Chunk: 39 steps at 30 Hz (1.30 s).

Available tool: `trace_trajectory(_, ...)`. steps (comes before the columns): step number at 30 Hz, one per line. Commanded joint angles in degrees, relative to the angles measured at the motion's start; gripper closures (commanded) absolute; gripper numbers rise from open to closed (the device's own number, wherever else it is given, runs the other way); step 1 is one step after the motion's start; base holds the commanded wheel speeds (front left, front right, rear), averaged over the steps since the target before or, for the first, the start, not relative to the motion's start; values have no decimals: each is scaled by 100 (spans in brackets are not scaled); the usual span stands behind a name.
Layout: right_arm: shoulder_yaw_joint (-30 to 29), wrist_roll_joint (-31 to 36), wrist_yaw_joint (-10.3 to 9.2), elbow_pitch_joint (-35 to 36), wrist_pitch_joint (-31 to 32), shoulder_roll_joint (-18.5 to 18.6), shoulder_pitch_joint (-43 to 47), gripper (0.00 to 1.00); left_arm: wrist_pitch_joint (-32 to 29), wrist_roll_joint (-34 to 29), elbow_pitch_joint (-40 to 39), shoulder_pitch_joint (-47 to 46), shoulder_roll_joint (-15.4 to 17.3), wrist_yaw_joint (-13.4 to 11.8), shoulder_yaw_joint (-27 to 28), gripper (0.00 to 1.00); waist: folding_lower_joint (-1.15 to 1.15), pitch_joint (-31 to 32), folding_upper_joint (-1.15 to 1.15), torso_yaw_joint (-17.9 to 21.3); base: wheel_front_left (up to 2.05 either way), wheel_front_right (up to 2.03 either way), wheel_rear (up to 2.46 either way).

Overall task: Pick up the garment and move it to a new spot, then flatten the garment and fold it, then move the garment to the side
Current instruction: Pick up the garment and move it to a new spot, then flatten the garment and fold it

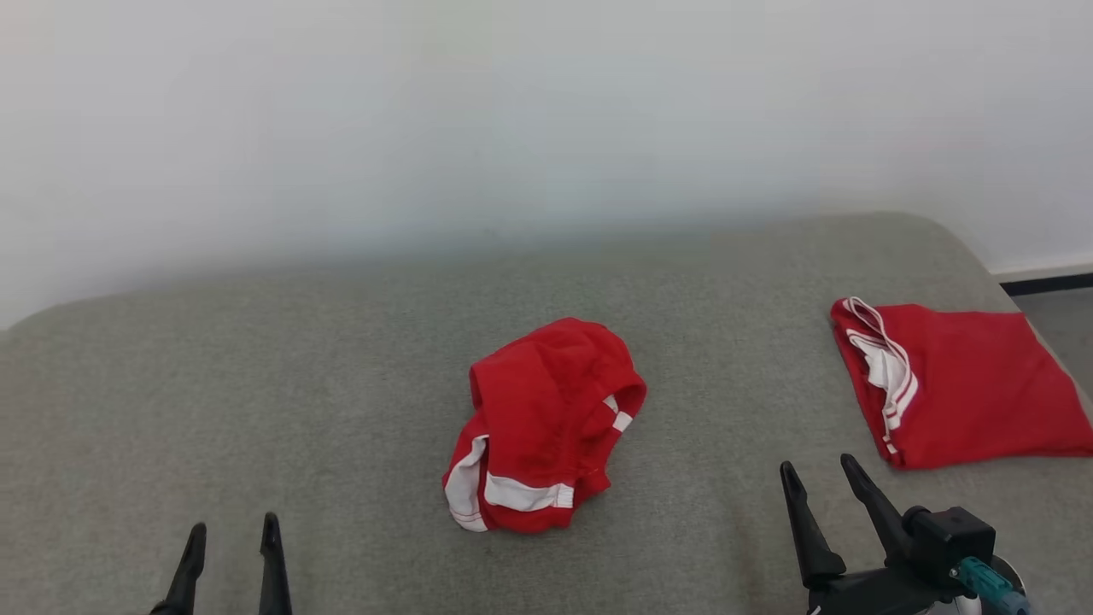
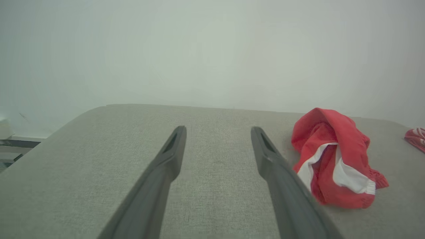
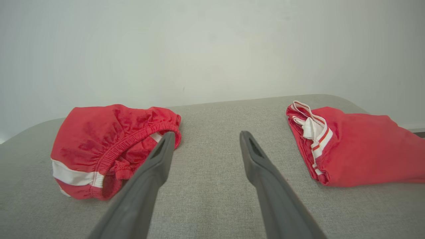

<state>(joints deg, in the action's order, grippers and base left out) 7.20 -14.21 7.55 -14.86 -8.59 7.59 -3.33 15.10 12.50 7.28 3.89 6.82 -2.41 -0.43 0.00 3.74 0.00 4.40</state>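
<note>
A crumpled red garment (image 1: 542,427) with white bands lies bunched in the middle of the grey cushioned surface (image 1: 341,384). It also appears as the red garment (image 2: 335,159) to the right of my left fingers and as the red garment (image 3: 106,149) to the left of my right fingers. My left gripper (image 1: 234,536) stands open at the lower left, well clear of the cloth. At the lower right my right gripper (image 1: 820,478) is open too, with nothing between its fingers. From the wrists, the left gripper (image 2: 217,130) and the right gripper (image 3: 206,135) both point over bare fabric.
A second red garment (image 1: 965,384), folded flat with white trim, lies at the right end of the surface, close to its edge; it shows again as the folded garment (image 3: 355,146). A pale wall (image 1: 512,111) stands behind. Dark floor (image 1: 1050,286) lies beyond the right corner.
</note>
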Motion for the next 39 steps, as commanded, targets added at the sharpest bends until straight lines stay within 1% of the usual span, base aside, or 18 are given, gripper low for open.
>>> trace_trajectory(1, -42, -44, -16, -57, 17, 4, 70, 0, 2, -61, -30, 81, -13, 33, 56, 0, 0, 89, 0, -145, 0, 0, 0)
trace_trajectory(5, -79, -49, -15, -180, 16, -15, 104, 0, 1, -57, -41, 244, -43, 44, 256, 0, 0, 116, 0, -264, 0, 0, 0)
trace_trajectory(9, -94, -68, -15, -251, -6, -46, 96, 0, 2, -108, -106, 297, -77, 118, 392, 0, 0, 123, 0, -319, 0, 0, 0)
trace_trajectory(17, -64, -72, -15, -315, -49, -100, 69, 0, 2, -176, -111, 303, -169, 272, 500, 0, 0, 114, 0, -356, 0, 0, 0)
trace_trajectory(20, -50, -77, -15, -312, -44, -102, 54, 0, 3, -182, -91, 341, -218, 278, 541, 0, 0, 103, 0, -348, 0, 0, 0)
trace_trajectory(35, -24, -77, -15, -293, -78, -121, 64, 0, 2, -249, -7, 354, -340, 364, 583, 0, 0, 64, 0, -336, 0, 0, 0)
trace_trajectory(37, -23, -72, -15, -284, -72, -118, 73, 0, 2, -295, 31, 337, -350, 377, 515, 0, 0, 57, 0, -342, 0, 0, 0)
trace_trajectory(39, -38, -82, -15, -272, -76, -104, 88, 0, -18, -342, 125, 219, -362, 412, 331, 0, 0, 49, 0, -364, 0, 0, 0)
